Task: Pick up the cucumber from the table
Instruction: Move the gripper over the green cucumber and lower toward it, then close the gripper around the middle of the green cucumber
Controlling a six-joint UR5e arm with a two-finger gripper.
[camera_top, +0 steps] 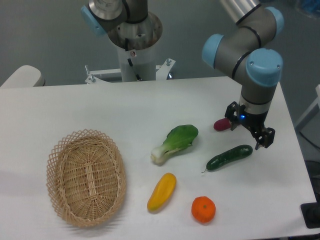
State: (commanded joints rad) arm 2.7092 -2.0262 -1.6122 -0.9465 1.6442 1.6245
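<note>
The cucumber [229,157] is dark green, glossy and slightly curved. It lies on the white table [100,110] right of centre, slanting from lower left to upper right. My gripper [248,133] hangs just above and right of the cucumber's upper right end. Its two black fingers are spread apart and hold nothing. One fingertip [265,138] is beside the cucumber's tip; the other finger is near a short magenta vegetable [221,124].
A light-green bok choy [175,143] lies left of the cucumber. A yellow squash [161,191] and an orange [203,209] lie toward the front edge. A wicker basket [86,176] stands at the front left. The robot base [135,45] is at the back.
</note>
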